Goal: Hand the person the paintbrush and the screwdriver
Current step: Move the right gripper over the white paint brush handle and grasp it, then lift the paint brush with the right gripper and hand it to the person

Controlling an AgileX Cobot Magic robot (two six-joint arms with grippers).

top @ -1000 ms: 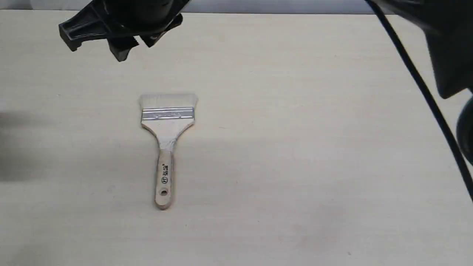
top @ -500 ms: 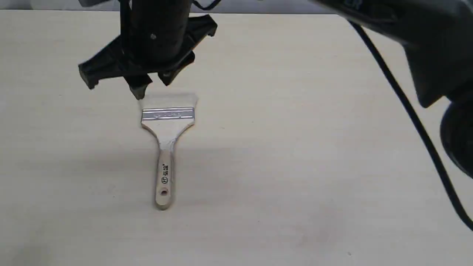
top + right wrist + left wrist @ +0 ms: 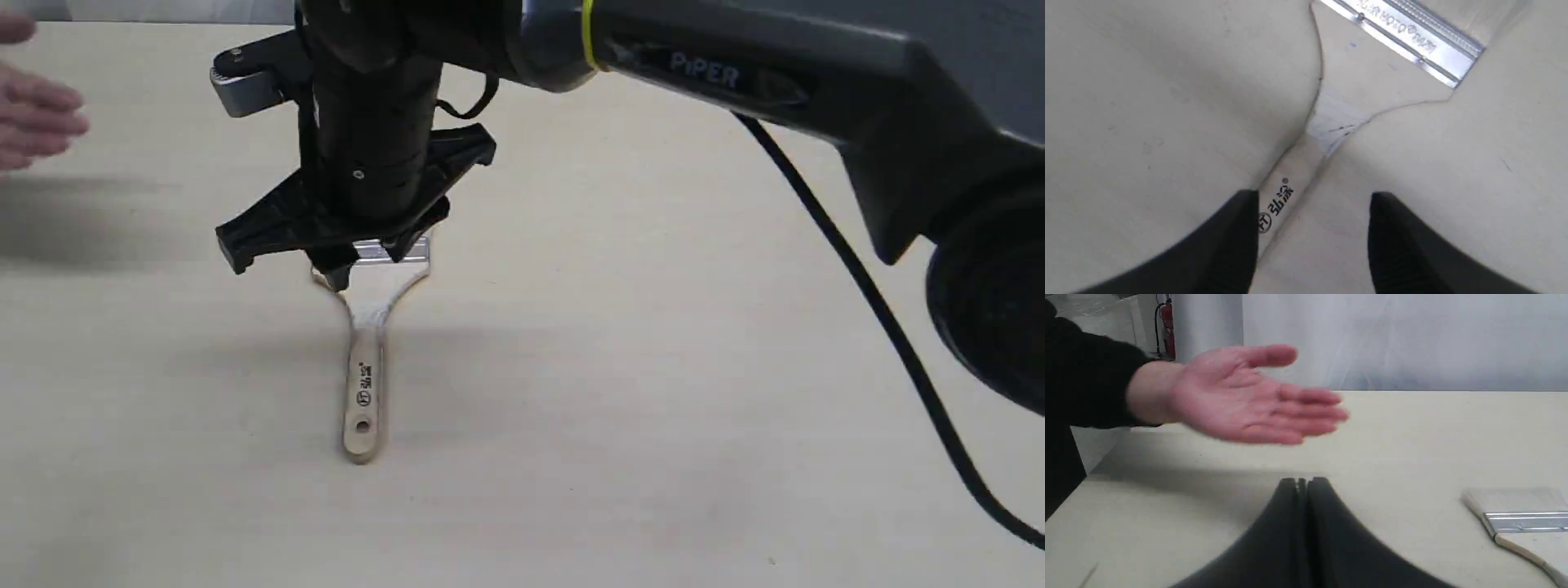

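The paintbrush [image 3: 371,298] lies flat on the counter [image 3: 653,367], left of its middle, bristles [image 3: 1506,496] toward the far edge and handle [image 3: 363,392] pointing at the near edge. My right fingers [image 3: 1237,237] are spread apart above it, one to each side of the narrow neck just below the metal band [image 3: 1412,41]. The neck runs closer to one finger than the other, so I am not centred yet. Whether my tips touch the counter I cannot tell.

I judge this brush light and stiff: bare wood, flat and low, with little height to pinch. The bristles are soft and would splay, and the band looks slick, so neither suits a hold. The neck is the place, squeezed across its width where the wood tapers; the flared shoulders above should stop it sliding through. The head carries most of the weight, so a hold near it should keep the brush from swinging, and it leaves the long handle free for taking.

My left fingers [image 3: 1301,490] are pressed together on nothing, hovering over the counter. The person's hand [image 3: 1241,400] waits palm-up over the far left corner. I see no screwdriver in any view.
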